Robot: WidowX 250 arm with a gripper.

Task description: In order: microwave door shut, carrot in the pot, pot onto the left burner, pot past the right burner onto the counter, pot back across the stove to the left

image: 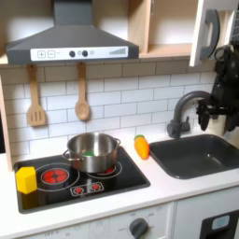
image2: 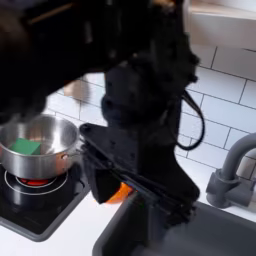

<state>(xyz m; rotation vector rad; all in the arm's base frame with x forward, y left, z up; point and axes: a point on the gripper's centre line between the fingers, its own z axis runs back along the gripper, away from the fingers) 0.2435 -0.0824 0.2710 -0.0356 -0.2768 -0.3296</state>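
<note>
Gripper up at 3 o'clock in first exterior view, over sink; can't tell if jaws open or closed. Carrot on counter btwn stove & sink. Pot on right burner, w/ something green inside.

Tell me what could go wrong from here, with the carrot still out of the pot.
1. The carrot stands on the counter close to the sink; a glancing grasp could roll it in.
2. The pot already holds something green, so the carrot may land on it and sit unevenly.
3. In the second exterior view the arm largely hides the carrot, so judging the grasp there is hard.
</note>
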